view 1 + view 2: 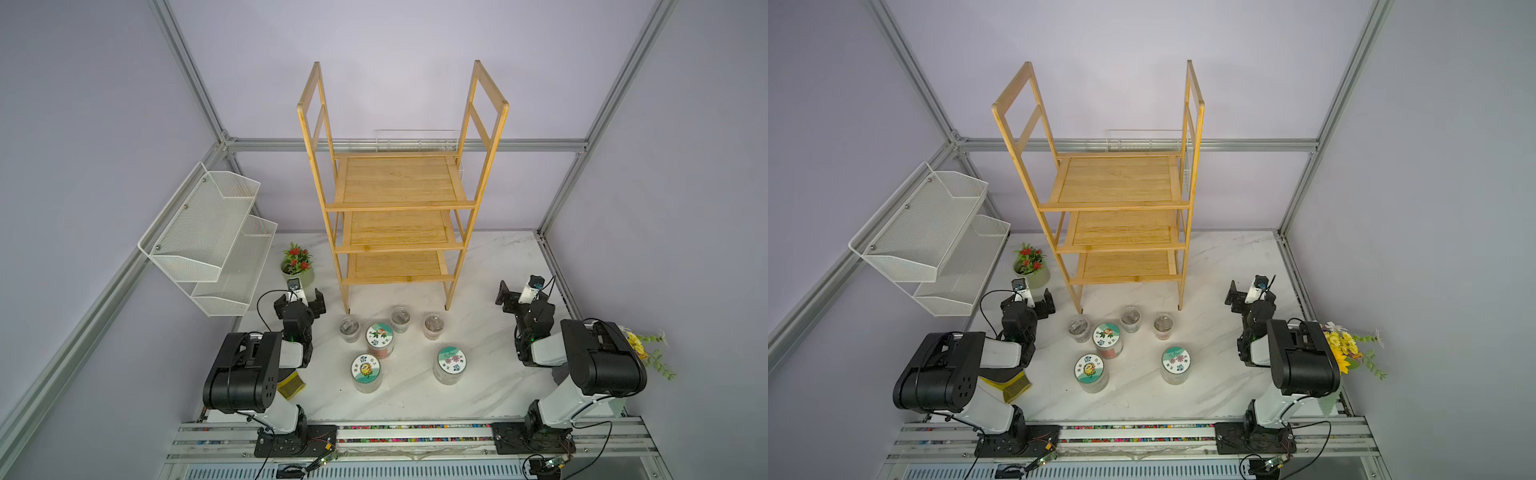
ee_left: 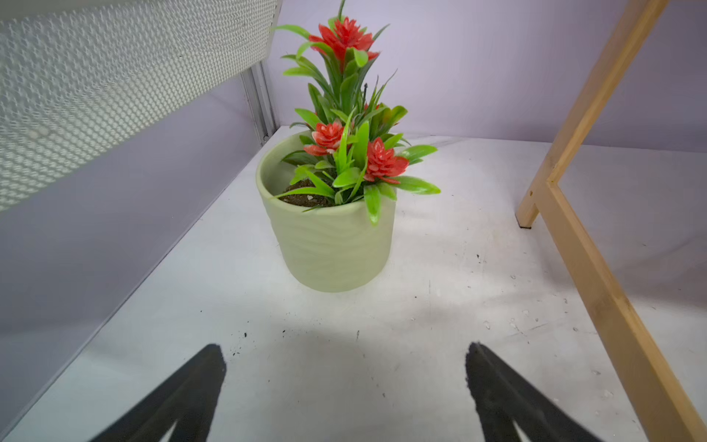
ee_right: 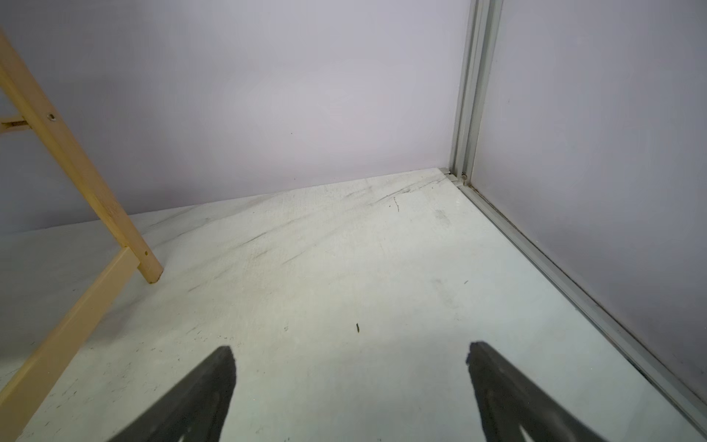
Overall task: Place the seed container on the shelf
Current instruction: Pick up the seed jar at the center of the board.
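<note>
Gaping empty: left pincer [image 2: 344,346] | gaping empty: right pincer [image 3: 350,346] | seed containers [image 1: 379,336] between them, well apart from both

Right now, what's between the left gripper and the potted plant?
Only bare marble tabletop with a few dark specks separates the open left gripper from the potted red-flowered plant. The left wrist view shows this plainly.
</note>
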Robot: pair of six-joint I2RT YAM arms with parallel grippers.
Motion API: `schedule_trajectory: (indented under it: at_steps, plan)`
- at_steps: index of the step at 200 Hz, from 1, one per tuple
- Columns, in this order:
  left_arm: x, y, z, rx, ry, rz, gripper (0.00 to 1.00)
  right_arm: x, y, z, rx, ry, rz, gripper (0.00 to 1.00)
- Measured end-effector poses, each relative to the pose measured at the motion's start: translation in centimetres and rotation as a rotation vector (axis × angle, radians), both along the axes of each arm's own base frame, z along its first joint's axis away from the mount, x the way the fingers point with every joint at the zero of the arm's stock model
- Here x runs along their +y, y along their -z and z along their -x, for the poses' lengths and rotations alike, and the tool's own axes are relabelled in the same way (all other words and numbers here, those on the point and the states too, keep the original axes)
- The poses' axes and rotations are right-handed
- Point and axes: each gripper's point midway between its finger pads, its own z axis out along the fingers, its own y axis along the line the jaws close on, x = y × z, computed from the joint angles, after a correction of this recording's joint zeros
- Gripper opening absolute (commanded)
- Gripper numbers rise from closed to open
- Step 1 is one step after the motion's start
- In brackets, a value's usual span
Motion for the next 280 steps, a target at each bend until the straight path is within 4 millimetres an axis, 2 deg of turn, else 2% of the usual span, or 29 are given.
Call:
schedule_trajectory:
  at_steps: [197,216,230,237,250,266,280]
  plan:
    - [0.0,0.0,0.2,0.011,-0.003,-0.001,0.98,0.1,0.0,0.0,0.0,-0.003,0.0,0.97]
    - [0.0,-1.0,0.8,0.023,-0.009,-0.004,0.95,0.1,0.0,0.0,0.001,-0.004,0.001,0.97]
    - [0.0,-3.3,1.1,-0.012,-0.02,-0.008,0.94,0.2,-0.3,0.0,0.023,-0.002,0.001,0.97]
    - [-0.1,-5.0,1.3,-0.045,-0.023,-0.008,0.93,0.1,-1.0,-0.1,0.028,0.004,0.0,0.97]
    - [-0.4,-7.9,1.7,-0.103,-0.023,0.006,0.86,-0.1,-4.0,-0.8,-0.001,0.019,-0.009,0.97]
    - [-0.9,-11.6,2.2,-0.157,-0.03,0.042,0.82,0.0,-9.4,-1.4,-0.072,0.035,-0.026,0.97]
    - [-1.4,-14.5,2.4,-0.175,-0.039,0.09,0.81,0.6,-13.4,-1.2,-0.121,0.052,-0.042,0.97]
